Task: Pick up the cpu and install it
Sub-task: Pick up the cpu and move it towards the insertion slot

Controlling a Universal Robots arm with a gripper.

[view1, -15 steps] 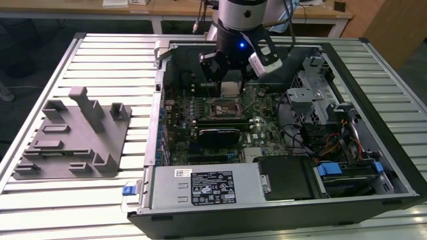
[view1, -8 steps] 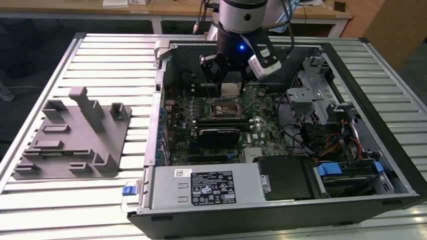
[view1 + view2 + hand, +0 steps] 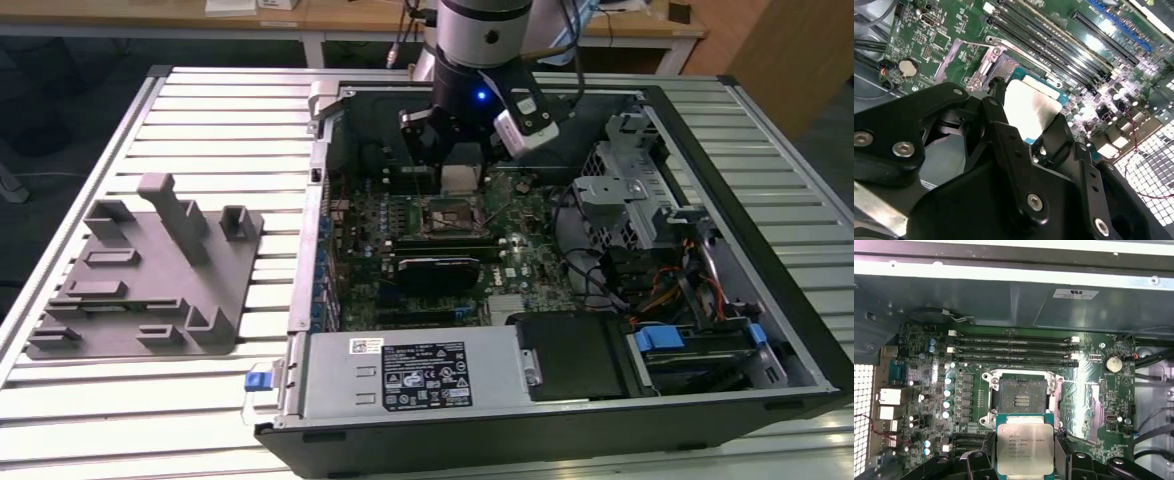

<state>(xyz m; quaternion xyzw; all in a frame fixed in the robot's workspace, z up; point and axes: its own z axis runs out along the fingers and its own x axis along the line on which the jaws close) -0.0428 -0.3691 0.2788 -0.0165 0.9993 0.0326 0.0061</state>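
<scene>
My gripper (image 3: 459,172) is shut on the cpu (image 3: 459,179), a small flat square chip with a silvery-white top. In the first wrist view the cpu (image 3: 1025,444) hangs between the black fingers (image 3: 987,452), just short of the open socket (image 3: 1023,396) on the green motherboard. In the second wrist view the cpu (image 3: 1030,111) is held by its edges, with the socket (image 3: 999,67) and its metal frame just beyond it. In the exterior view the socket (image 3: 450,215) lies directly below and slightly in front of the gripper, and the chip is clear of it.
The open computer case (image 3: 694,140) walls in the board. Memory slots (image 3: 1011,347) run beside the socket. A black heatsink block (image 3: 437,270), a power supply (image 3: 414,372) and a drive cage with cables (image 3: 641,220) surround it. A grey tray (image 3: 147,275) sits at the exterior view's left.
</scene>
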